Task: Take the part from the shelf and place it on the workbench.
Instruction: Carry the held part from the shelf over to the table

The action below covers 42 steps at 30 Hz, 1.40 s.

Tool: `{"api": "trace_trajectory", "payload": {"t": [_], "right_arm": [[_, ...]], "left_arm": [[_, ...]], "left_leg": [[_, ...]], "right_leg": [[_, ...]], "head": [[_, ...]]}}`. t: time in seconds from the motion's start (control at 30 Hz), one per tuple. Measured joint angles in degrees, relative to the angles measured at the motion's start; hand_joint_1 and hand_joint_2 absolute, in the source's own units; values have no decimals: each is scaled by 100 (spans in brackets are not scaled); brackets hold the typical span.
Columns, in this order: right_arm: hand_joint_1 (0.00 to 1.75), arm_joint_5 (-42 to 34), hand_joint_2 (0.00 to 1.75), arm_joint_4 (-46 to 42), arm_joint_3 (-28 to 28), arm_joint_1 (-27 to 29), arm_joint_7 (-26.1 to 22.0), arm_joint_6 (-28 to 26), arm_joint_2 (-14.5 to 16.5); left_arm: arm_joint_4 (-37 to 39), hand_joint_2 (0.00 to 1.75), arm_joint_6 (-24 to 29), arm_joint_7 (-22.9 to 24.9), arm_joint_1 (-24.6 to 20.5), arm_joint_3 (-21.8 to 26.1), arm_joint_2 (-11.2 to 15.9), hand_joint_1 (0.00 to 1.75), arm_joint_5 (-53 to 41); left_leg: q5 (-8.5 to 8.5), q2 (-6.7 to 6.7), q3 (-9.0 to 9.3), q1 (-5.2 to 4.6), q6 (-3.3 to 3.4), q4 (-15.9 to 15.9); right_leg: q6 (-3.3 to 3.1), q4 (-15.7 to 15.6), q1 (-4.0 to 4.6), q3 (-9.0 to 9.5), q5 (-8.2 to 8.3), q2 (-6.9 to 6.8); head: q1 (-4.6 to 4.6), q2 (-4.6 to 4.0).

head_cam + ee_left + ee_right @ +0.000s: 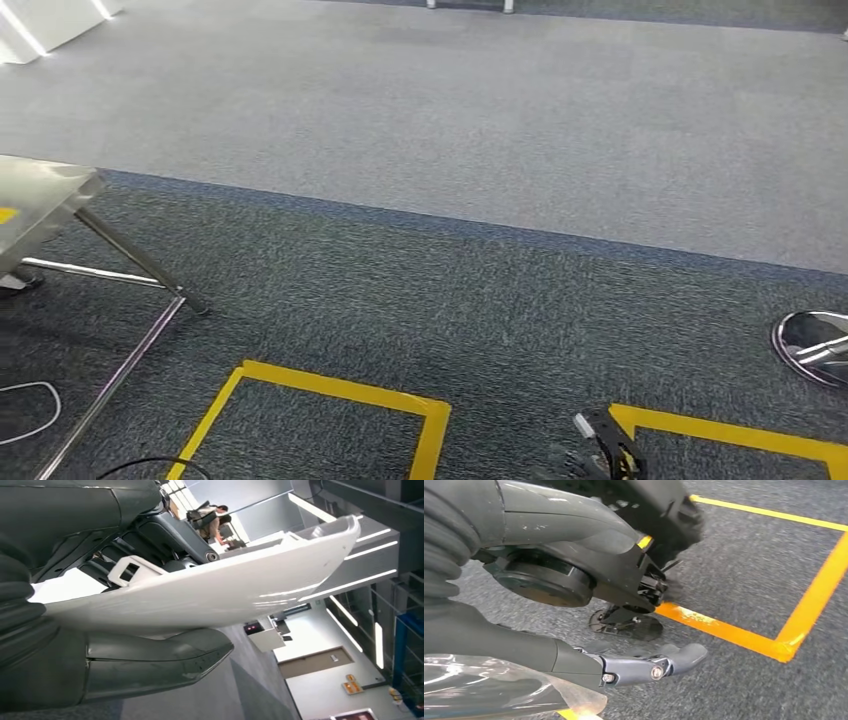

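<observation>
The left hand (75, 645) grips a long, curved white plastic part (210, 587), thumb under it and darker fingers (170, 535) over it; the right hand (589, 625) hangs above dark grey carpet (744, 575), fingers extended and apart, holding nothing; yellow floor tape (330, 388) marks squares on the carpet; a steel-framed desk (45, 205) stands at the left; paler grey carpet (450, 110) lies beyond.

Left hand (100, 630) gripping long white part (210, 590), thumb (165, 662) beneath it
</observation>
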Motion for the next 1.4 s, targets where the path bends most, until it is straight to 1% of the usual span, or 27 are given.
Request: {"api": "trace_trajectory", "payload": {"t": [0.03, 0.07, 0.13, 0.2, 0.27, 0.33, 0.37, 0.43, 0.5, 0.53, 0.57, 0.6, 0.63, 0.7, 0.77, 0.8, 0.87, 0.93, 1.0, 1.07, 1.1, 1.13, 1.2, 1.27, 1.33, 1.37, 1.4], "right_arm": [[0, -14, 175, -5, 1, 9, 0, -13, 0], [0, -25, 175, -11, 1, 12, 0, -25, 0], [0, -79, 175, -22, 1, 6, -7, -64, 2], [0, -172, 175, -29, -1, -23, -15, -123, 15], [0, -272, 175, -21, -4, -100, -15, -179, 62], [0, -362, 175, 4, -15, -213, -14, -214, 151], [0, -398, 175, 24, -23, -272, -13, -221, 202], [0, -457, 175, 94, -39, -379, -11, -229, 294], [0, -503, 175, 212, -42, -464, 3, -240, 398], [0, -522, 175, 283, -42, -502, 22, -249, 467], [0, -534, 175, 355, -43, -543, 44, -260, 543], [0, -540, 175, 426, -45, -592, 72, -272, 627], [0, -543, 175, 490, -49, -651, 100, -281, 709], [0, -542, 175, 616, -67, -786, 151, -302, 867], [0, -548, 175, 754, -84, -918, 201, -331, 1023], [0, -558, 175, 821, -88, -977, 224, -349, 1107], [0, -588, 175, 933, -94, -1095, 252, -389, 1266], [0, -607, 175, 1017, -105, -1204, 263, -412, 1396], [0, -626, 175, 1099, -115, -1259, 269, -422, 1492], [0, -700, 175, 1211, -122, -1312, 284, -469, 1597], [0, -756, 175, 1286, -128, -1373, 297, -520, 1679], [0, -806, 175, 1370, -133, -1461, 311, -576, 1787], [0, -880, 175, 1559, -139, -1687, 333, -680, 2028], [0, -929, 175, 1742, -139, -1896, 333, -734, 2224], [0, -963, 175, 1902, -139, -2049, 323, -750, 2355], [0, -970, 175, 1963, -140, -2105, 317, -736, 2398], [0, -967, 175, 2008, -140, -2145, 307, -703, 2423]], "left_arm": [[31, 175, 0, -1, -27, -42, 29, 175, 8], [58, 175, 1, -1, -41, -72, 57, 175, 13], [110, 175, 5, -7, -83, -144, 118, 175, 19], [163, 175, 15, -15, -193, -258, 198, 175, 27], [244, 175, 36, -10, -358, -410, 286, 175, 46], [339, 175, 56, 5, -517, -578, 369, 175, 61], [381, 175, 55, 13, -595, -664, 401, 175, 62], [475, 175, 28, 28, -782, -827, 457, 175, 64], [587, 175, -9, 40, -956, -975, 501, 175, 72], [646, 175, -27, 45, -1021, -1036, 521, 175, 80], [697, 175, -42, 49, -1074, -1092, 537, 175, 88], [748, 175, -59, 53, -1125, -1145, 552, 175, 97], [791, 175, -78, 56, -1175, -1188, 564, 175, 103], [858, 175, -111, 58, -1276, -1263, 583, 175, 110], [917, 175, -138, 60, -1360, -1328, 605, 175, 117], [944, 175, -150, 60, -1390, -1355, 617, 175, 123], [980, 175, -167, 60, -1420, -1387, 638, 175, 138], [1005, 175, -175, 60, -1468, -1419, 666, 175, 153], [1040, 175, -181, 60, -1524, -1455, 686, 175, 163], [1087, 175, -192, 61, -1545, -1480, 699, 175, 179], [1110, 175, -199, 62, -1549, -1486, 704, 175, 187], [1132, 175, -205, 63, -1559, -1490, 707, 175, 195], [1169, 175, -216, 64, -1605, -1500, 711, 175, 205], [1198, 175, -216, 62, -1661, -1515, 718, 175, 216], [1214, 175, -176, 61, -1658, -1523, 729, 175, 225], [1218, 175, -130, 57, -1630, -1523, 735, 175, 223], [1220, 175, -67, 49, -1600, -1523, 741, 175, 216]], "left_leg": [[-89, 26, -129, 16, -15, 282], [-62, 37, -164, 29, -24, 362], [284, 110, 94, 39, -19, -141], [581, 360, 479, 0, 23, -910], [620, 502, 611, -47, 84, -1228], [632, 394, 591, -48, 153, -1259], [646, 332, 592, -37, 190, -1278], [679, 207, 603, -8, 258, -1318], [684, 72, 597, -8, 286, -1316], [683, -3, 597, -11, 290, -1313], [683, -80, 599, -14, 291, -1310], [682, -158, 603, -15, 290, -1305], [680, -235, 608, -14, 286, -1299], [669, -375, 597, -10, 257, -1272], [681, -506, 546, 9, 190, -1255], [699, -575, 519, 20, 150, -1258], [704, -607, 488, 31, 77, -1255], [536, -328, 363, 16, 18, -981], [208, -31, 34, 28, -28, -288], [59, 29, -258, 53, -64, 272], [146, 43, -268, 61, -74, 266], [332, 76, -163, 66, -76, 31], [715, 312, 207, 31, -48, -736], [816, 522, 420, -25, 18, -1210], [772, 462, 422, -45, 84, -1277], [773, 390, 425, -33, 112, -1288], [769, 321, 438, -18, 143, -1298]], "right_leg": [[-4, 1, 4, 5, -10, -82], [-3, 2, 6, 13, -22, -160], [12, 3, 7, 56, -55, -307], [50, 9, 26, 98, -101, -438], [102, 11, 57, 121, -135, -559], [159, 1, 60, 138, -158, -654], [188, 35, 49, 128, -196, -588], [229, 405, 25, -50, -418, -268], [239, 1176, 17, -445, -737, 7], [241, 1511, 18, -647, -821, 53], [237, 1661, 19, -773, -792, 70], [230, 1585, 19, -796, -646, 82], [217, 1281, 17, -706, -404, 115], [196, 508, -10, -410, -10, 373], [178, 135, -24, -231, 76, 586], [166, 108, -17, -205, 61, 581], [113, 70, -21, -176, 82, 452], [43, 16, -37, -139, 99, 300], [-2, 6, -22, -114, 81, 125], [-14, 8, -11, -96, 51, -55], [-14, 9, -10, -84, 36, -134], [-9, 9, -9, -64, 19, -199], [18, 10, 6, -10, -23, -309], [68, 14, 43, 22, -69, -422], [121, 1, 67, 51, -107, -561], [154, 4, 61, 63, -138, -561], [184, 70, 49, 45, -196, -469]], "head": [[2, 0], [1, 0], [-1, 0], [-1, 0], [9, 0], [14, 0], [21, 0], [53, 0], [84, 0], [89, 0], [90, 0], [89, 0], [89, 0], [88, 0], [85, 0], [84, 0], [79, 0], [39, 0], [4, 0], [3, 0], [3, 0], [2, 0], [-2, 0], [-8, 0], [-7, 0], [-2, 0], [5, 0]]}}
